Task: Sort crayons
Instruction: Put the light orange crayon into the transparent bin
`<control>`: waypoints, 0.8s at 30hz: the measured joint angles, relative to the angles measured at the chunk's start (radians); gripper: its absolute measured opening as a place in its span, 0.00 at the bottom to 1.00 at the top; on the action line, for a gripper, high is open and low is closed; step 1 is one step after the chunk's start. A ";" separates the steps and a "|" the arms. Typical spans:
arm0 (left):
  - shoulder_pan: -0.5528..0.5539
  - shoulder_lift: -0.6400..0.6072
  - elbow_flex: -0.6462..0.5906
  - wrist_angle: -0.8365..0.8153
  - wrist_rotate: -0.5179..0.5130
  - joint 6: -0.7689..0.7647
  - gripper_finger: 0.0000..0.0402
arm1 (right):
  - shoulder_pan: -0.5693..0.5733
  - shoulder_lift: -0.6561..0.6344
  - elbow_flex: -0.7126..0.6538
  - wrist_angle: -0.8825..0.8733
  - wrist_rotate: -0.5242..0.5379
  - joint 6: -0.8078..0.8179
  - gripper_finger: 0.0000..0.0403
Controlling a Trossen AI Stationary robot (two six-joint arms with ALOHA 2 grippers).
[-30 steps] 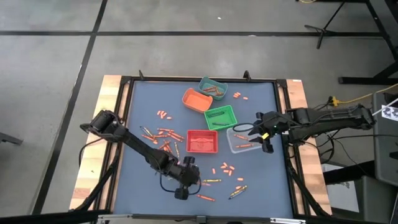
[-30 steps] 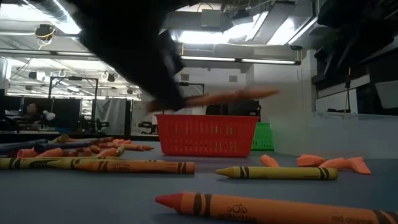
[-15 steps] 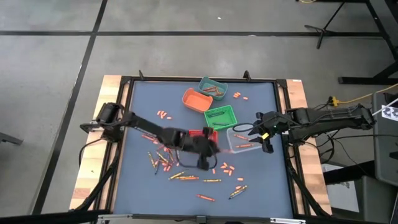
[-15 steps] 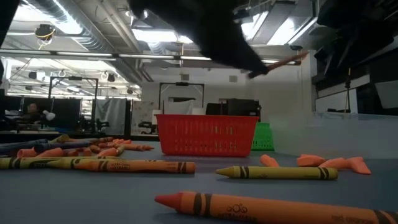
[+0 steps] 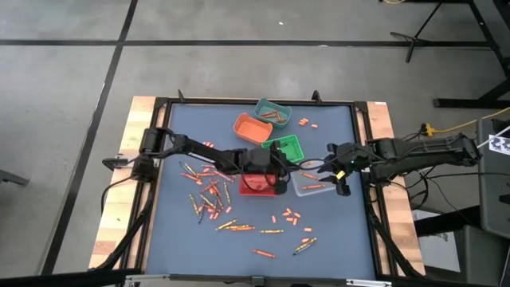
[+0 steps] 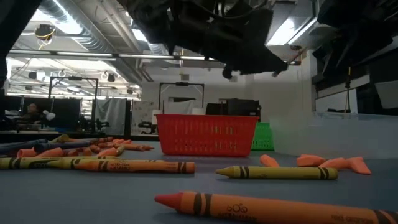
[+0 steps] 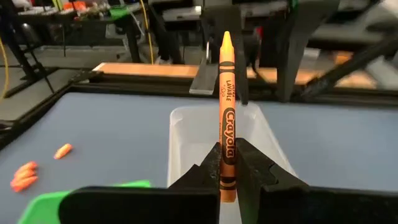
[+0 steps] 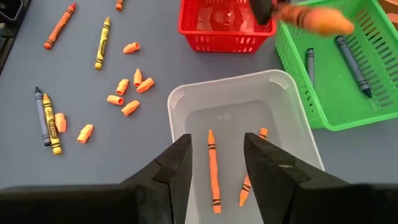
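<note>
Nearest the desk's front edge, on the smooth blue-grey mat, whole paper-wrapped crayons [image 5: 263,253] lie scattered as thin sticks, with short orange stubs [image 5: 288,215] just beyond them. To the left a denser heap of orange and yellow sticks [image 5: 209,194] spreads over the desk [image 5: 335,239].

Farther in sits a red lattice-walled plastic basket [image 5: 256,184], rectangular and shallow. The left claw [image 5: 284,171] hangs above its far right corner, clamped tight on one orange crayon [image 7: 226,112] whose waxy cone tip sticks out past the fingers; the black-printed wrapper reads clearly in the left wrist view. The tip points toward a clear, round-cornered plastic bin [image 5: 312,182] just right of the red basket, which holds two orange crayons [image 8: 213,171] on its glossy floor.

The right claw [image 5: 335,169] hovers over that clear bin's right side, its fingers partly open and holding nothing.

Beyond, a green mesh basket [image 5: 284,149] carries a few dark blue sticks [image 8: 352,65]. Farther still stand an orange bin [image 5: 251,128] and a teal bin [image 5: 272,112], each with rounded corners.
</note>
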 joint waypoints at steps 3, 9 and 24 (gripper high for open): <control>-0.006 0.041 0.000 0.068 0.001 -0.005 0.02 | 0.000 0.000 0.000 0.001 -0.021 0.000 0.36; -0.018 0.112 0.000 0.143 0.000 -0.005 0.02 | 0.000 0.000 0.000 0.001 -0.111 0.000 0.36; -0.013 0.127 0.000 0.168 -0.008 -0.005 0.10 | 0.000 0.000 0.000 0.076 -0.262 0.137 0.36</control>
